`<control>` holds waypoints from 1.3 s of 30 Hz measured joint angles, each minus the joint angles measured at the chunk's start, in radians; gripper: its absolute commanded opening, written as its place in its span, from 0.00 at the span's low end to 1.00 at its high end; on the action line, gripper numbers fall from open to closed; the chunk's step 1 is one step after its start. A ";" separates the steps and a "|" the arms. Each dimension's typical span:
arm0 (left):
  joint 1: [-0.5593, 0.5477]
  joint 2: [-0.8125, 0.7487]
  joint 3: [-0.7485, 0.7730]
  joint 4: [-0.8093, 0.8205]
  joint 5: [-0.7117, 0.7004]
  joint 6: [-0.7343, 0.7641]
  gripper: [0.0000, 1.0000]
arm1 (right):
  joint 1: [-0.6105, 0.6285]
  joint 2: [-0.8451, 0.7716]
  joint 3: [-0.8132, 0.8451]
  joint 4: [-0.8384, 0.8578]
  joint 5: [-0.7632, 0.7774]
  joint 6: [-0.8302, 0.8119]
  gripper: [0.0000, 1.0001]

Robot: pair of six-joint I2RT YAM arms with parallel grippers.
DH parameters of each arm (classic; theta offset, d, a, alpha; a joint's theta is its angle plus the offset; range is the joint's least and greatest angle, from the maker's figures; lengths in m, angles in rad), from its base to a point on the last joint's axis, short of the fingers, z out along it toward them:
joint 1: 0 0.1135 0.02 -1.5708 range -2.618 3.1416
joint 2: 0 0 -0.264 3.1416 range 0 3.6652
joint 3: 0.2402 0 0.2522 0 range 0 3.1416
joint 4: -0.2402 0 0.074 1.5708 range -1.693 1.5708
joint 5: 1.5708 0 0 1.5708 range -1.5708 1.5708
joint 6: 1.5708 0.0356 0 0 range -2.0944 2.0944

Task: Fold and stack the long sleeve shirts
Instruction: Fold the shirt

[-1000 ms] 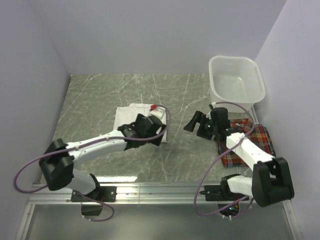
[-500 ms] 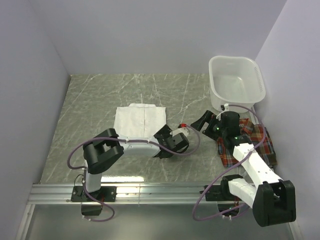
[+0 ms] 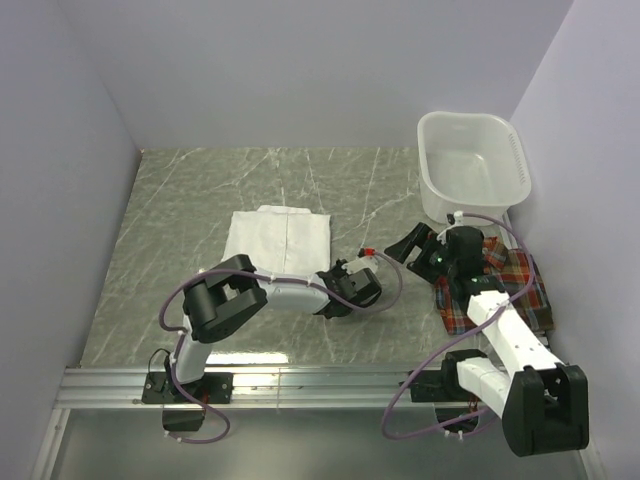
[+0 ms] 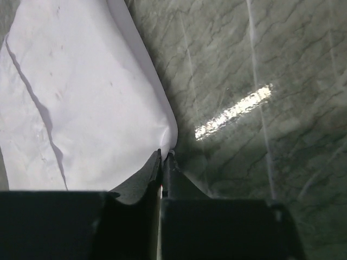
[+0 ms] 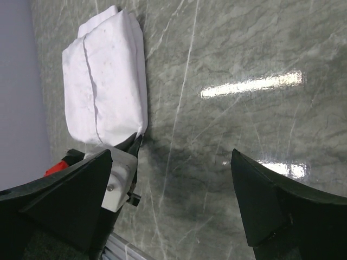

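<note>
On the left-centre of the grey-green marbled tabletop (image 3: 190, 200) lies the plain white collared shirt (image 3: 280, 238) – already a neat folded rectangle, its long axis running near to far. Its near right corner comes down to the left gripper (image 4: 162, 162), whose black fingers (image 4: 143, 181) are pressed together. In the left wrist view the tip of that corner runs straight into the seam between them, so it looks pinched there, though very little cloth is caught.

From those fingers, the whole shirt spreads away to the far left. Any lift or fold from this hold would, I judge, have to carry the corner that way, across the short side of the shirt.

Further right, the right gripper (image 5: 172, 157) hangs above bare table with its fingers wide apart and nothing between them. It faces left towards the white shirt, and the left arm is plainly the nearer one.

At the right edge of the table, under the right arm, the red, orange and dark plaid cloth shirt (image 3: 525, 275) lies rumpled – not yet folded or stacked. Beyond it, in the far right corner, stands the white plastic basin (image 3: 505, 135).
</note>
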 measured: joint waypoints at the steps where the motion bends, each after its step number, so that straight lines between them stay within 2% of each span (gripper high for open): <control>1: 0.003 0.000 -0.002 -0.006 0.001 -0.007 0.03 | -0.001 0.003 -0.005 0.011 -0.008 0.006 0.98; 4: 0.013 -0.011 -0.011 -0.005 0.015 -0.029 0.00 | -0.001 0.035 -0.026 0.069 -0.041 0.053 0.98; 9: 0.039 -0.133 -0.074 -0.004 0.095 -0.088 0.01 | 0.018 0.178 -0.060 0.225 -0.107 0.182 1.00; 15: 0.065 -0.257 -0.101 0.008 0.161 -0.154 0.01 | 0.148 0.373 -0.052 0.408 -0.109 0.304 1.00; 23: 0.064 -0.274 -0.149 0.013 0.219 -0.201 0.01 | 0.296 0.682 0.041 0.674 -0.109 0.486 1.00; 34: 0.064 -0.308 -0.156 0.014 0.262 -0.235 0.02 | 0.408 0.867 0.189 0.767 -0.062 0.592 0.93; 37: 0.064 -0.330 -0.156 0.014 0.276 -0.242 0.02 | 0.430 0.899 0.218 0.776 -0.057 0.599 0.88; 39: 0.064 -0.343 -0.156 0.015 0.284 -0.242 0.02 | 0.441 0.925 0.246 0.779 -0.062 0.597 0.81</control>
